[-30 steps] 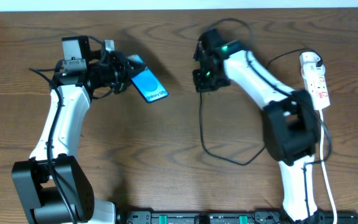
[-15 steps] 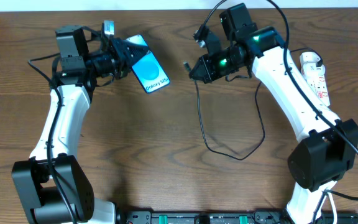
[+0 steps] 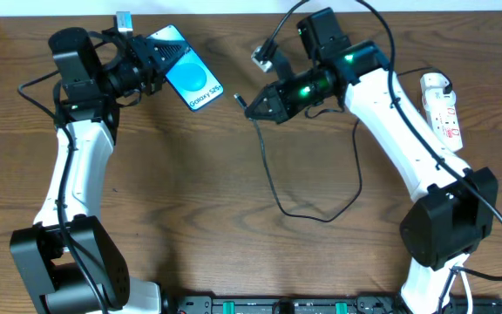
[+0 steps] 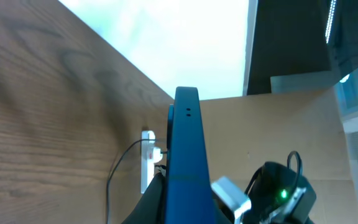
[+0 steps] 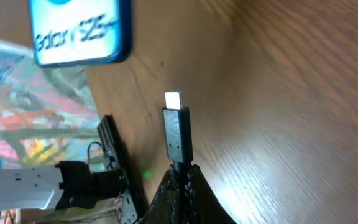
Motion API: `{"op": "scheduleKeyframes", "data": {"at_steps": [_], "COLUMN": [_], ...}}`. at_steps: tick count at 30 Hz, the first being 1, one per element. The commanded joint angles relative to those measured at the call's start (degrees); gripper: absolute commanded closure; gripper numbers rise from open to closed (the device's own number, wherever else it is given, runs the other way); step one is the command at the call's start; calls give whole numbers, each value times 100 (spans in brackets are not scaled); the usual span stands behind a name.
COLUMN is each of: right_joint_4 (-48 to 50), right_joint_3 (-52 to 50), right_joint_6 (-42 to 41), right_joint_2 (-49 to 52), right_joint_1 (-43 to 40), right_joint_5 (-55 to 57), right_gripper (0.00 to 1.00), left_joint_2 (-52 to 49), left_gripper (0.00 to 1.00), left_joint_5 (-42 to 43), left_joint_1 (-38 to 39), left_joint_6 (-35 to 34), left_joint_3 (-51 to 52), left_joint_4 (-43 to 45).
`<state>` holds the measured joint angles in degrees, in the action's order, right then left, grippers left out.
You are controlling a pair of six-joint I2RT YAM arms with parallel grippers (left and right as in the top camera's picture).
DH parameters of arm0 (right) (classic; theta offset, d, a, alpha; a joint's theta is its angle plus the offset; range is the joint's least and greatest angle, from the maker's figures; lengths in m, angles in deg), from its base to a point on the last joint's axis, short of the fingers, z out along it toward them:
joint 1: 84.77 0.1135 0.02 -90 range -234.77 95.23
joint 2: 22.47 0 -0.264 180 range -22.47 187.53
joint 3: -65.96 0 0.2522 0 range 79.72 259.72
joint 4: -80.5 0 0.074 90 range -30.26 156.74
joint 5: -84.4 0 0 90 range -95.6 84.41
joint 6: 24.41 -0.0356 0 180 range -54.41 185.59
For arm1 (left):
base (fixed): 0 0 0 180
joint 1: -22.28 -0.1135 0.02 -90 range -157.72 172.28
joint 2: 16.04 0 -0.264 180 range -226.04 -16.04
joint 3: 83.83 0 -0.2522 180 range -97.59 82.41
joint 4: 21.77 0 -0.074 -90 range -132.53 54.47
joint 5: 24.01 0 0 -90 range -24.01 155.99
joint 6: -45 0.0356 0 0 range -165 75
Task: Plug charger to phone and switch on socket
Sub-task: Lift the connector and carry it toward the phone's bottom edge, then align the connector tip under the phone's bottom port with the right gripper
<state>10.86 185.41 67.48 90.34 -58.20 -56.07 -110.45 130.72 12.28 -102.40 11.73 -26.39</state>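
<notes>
Alignment governs this step. The left end effector (image 3: 153, 63) is clamped on the phone (image 3: 188, 78), apparently raised off the table (image 3: 181, 209). The right end effector (image 3: 255, 108) is clamped on the charger (image 3: 270, 174) just behind its connector (image 5: 176, 132), which sits near the phone's lower edge, not touching. The port is not discernible. Recommend squaring the tip to that edge, then a slow, straight push. The socket (image 3: 444, 110) lies well beyond the connector from the phone, untouched.
</notes>
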Motion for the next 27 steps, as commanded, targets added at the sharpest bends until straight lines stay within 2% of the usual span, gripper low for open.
{"op": "scheduleKeyframes", "data": {"at_steps": [1,6,27], "right_joint_4": [87,313,531], "right_joint_3": [26,26,26], "right_joint_6": [164,160,31], "right_joint_2": [11,11,4], "right_joint_1": [258,468,455], "right_joint_5": [-260,-262,-457], "right_gripper": [99,99,99], "left_joint_2": [-4,-4,-4], "left_gripper": [93,93,93], "left_joint_5": [9,-46,-46], "left_joint_1": [-57,-59,-59], "left_joint_6": [-184,-181,17], "left_joint_3": [-116,-116,-116], "left_joint_4": [66,61,59]}}
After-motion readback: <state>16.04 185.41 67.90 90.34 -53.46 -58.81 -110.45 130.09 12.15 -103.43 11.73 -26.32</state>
